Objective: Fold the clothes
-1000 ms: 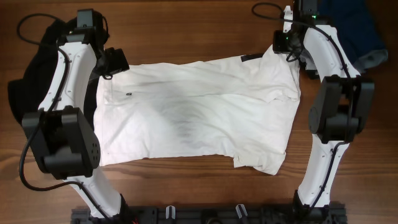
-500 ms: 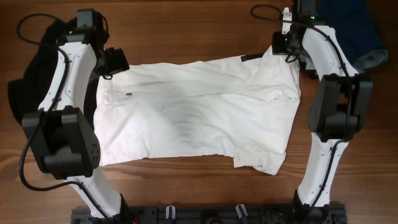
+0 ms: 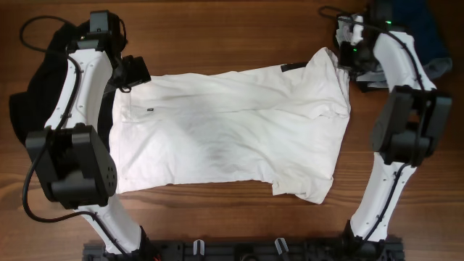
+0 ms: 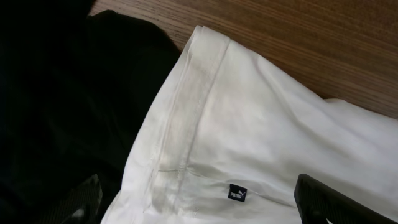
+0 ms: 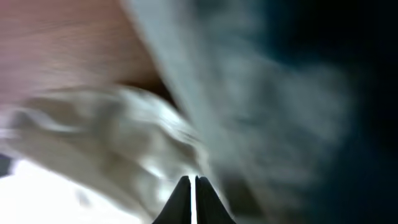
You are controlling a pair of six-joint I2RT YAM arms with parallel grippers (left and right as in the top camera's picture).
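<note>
The white T-shirt (image 3: 232,130) lies flat across the middle of the wooden table (image 3: 217,29), plain side up, with a faint dark shade showing through its centre. Its far side is folded over toward the middle, and one sleeve (image 3: 304,190) sticks out at the near edge. The left gripper (image 4: 198,180) hangs over the shirt's far-left hem corner with its jaws wide apart. The hem and a small black label (image 4: 235,194) lie between them, gripped by nothing. The right gripper (image 5: 192,186) is closed, its tips pressed together near the collar end. That view is too blurred to show whether any cloth is pinched. A black garment (image 3: 29,101) lies bunched under the left arm, and a navy garment (image 3: 413,29) with a paler piece (image 3: 437,69) sits at the far right. Neither of these looks folded. The task seems under way, with the white shirt partly folded.
</note>
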